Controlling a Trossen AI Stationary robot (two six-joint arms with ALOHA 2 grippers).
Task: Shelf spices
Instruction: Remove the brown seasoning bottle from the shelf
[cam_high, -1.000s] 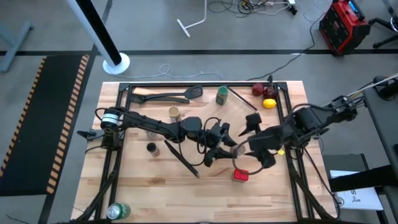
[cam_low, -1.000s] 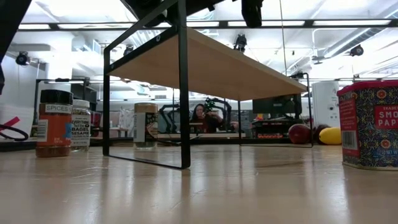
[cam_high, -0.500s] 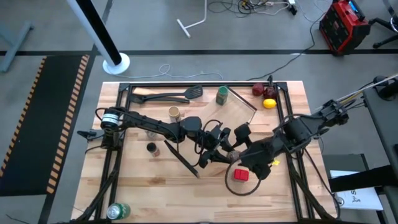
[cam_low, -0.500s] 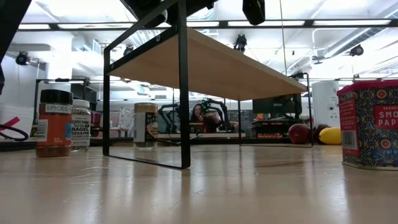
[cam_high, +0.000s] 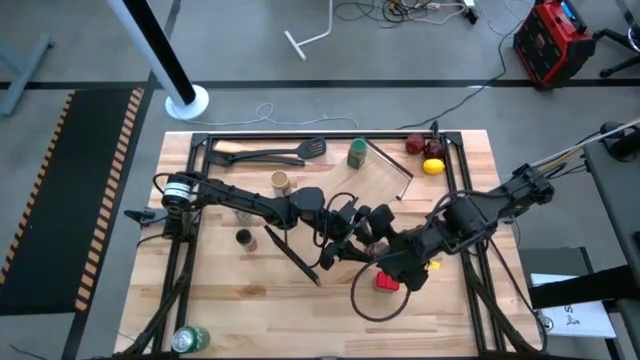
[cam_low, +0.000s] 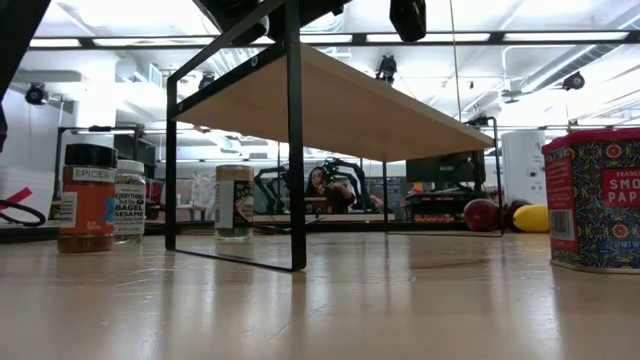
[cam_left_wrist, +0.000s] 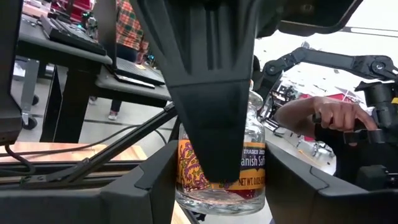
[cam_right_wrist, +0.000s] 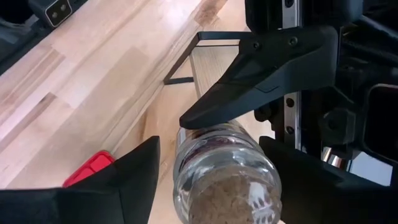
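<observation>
Wood table (cam_high: 210, 300): shelf (cam_high: 385, 185), red tin (cam_high: 387, 282), black-capped jar (cam_high: 243, 238), spatulas (cam_high: 270, 155).

Six spice containers (cam_high: 357, 153), one shelf (cam_high: 385, 180), two spatulas (cam_high: 272, 157), three fruits (cam_high: 432, 166), one can (cam_high: 190, 339)

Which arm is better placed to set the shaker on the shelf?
Probably the left: its tool appears clamped on the shaker, while the right tool only flanks it, with a gap showing at one finger.

We see clear shaker (cam_left_wrist: 221, 171) held off table, orange label. Pale shelf (cam_low: 370, 105) stands on black legs. Red tin (cam_high: 387, 282) near front; black-capped jar (cam_low: 86, 197), white-capped jar (cam_low: 129, 201) side by side.
</observation>
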